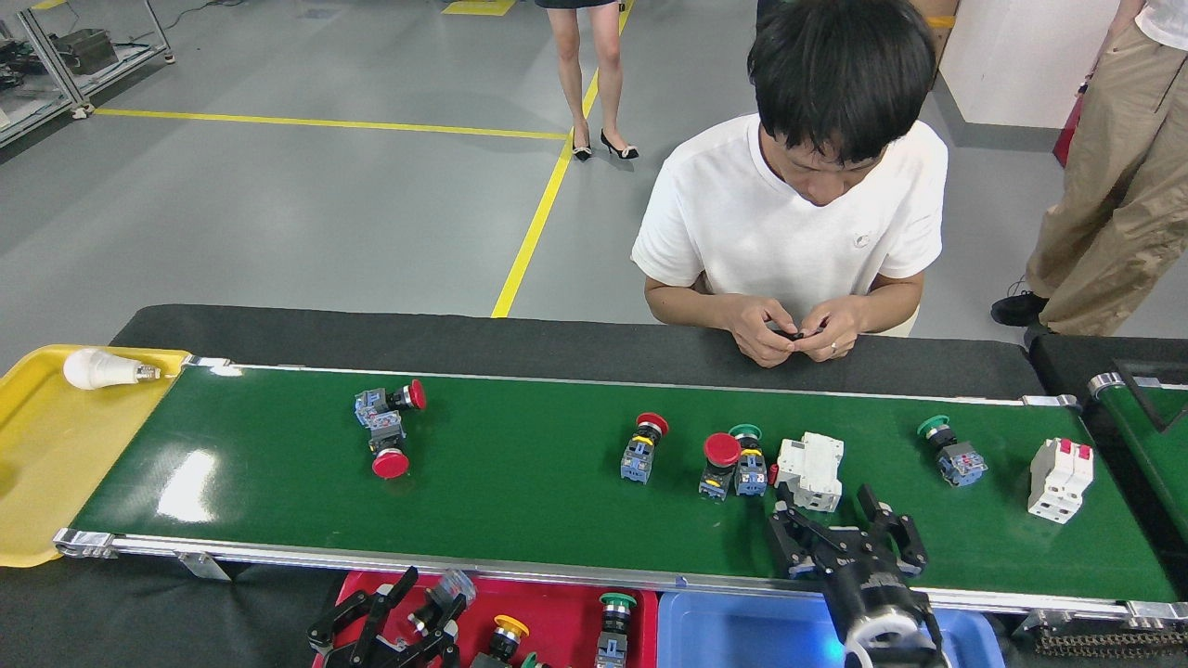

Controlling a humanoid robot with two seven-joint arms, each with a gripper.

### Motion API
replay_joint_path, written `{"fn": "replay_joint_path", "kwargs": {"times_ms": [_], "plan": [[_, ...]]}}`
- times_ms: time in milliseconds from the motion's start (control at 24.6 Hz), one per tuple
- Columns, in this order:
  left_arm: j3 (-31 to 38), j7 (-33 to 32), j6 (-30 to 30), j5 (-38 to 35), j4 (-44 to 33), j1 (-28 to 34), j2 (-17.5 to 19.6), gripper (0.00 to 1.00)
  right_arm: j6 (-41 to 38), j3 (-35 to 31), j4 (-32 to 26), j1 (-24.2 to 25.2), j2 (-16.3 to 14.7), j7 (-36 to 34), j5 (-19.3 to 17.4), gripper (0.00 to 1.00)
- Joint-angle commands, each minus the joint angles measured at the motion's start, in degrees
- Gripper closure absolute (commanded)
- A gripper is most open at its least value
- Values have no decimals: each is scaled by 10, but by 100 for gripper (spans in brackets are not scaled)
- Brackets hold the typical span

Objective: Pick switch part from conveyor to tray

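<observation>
- Green belt of the conveyor [520, 482] carries some of the loose parts; red tray [557, 617] and blue tray [733, 631] sit just below its near rail, yellow tray [56, 464] off its left end with a bulb [102, 369] in it.
- White breakers: one [809, 471] mid-right on the belt, another [1058, 478] near the right end. Not the target, I'd say.
- Switch parts on the belt: a red pair [385, 427] touching each other toward the left end; a red one [640, 445] near the middle; a red [719, 462] and a green one [747, 464] side by side, just beside the first breaker; a lone green one [949, 450] further right.
- Handling, my read: light, rigid plastic and metal, smooth round caps likely slippery and prone to roll. Best hold looks like across the square blue-grey contact block, not the cap.
- Right gripper [840, 533]: jaws spread wide, empty, over the near edge of the belt just in front of the breaker; nearest switches are the red/green pair.
- Left gripper [408, 617]: low over the red tray's left end, fingers spread; a clear-ended part sits at its tip, but it is not gripped.
</observation>
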Motion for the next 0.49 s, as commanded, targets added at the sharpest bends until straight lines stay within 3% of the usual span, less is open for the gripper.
{"fn": "replay_joint_path", "kwargs": {"times_ms": [0,162,244,447], "plan": [[28,6,9,15,-6,-2,-13,0,22,14,16,-28,-2,0,0,4],[129,-4,10,30,5,-16,-44,0,11,27,24,-44,-11,-4,-6,36],[169,-14,10,31,28,-28,-46,0,-20,28,24,-43,-16,-4,-6,82],[181,-20,20,26,74,-75,-41,0,-57,28,23,-39,-17,-4,-10,87]]}}
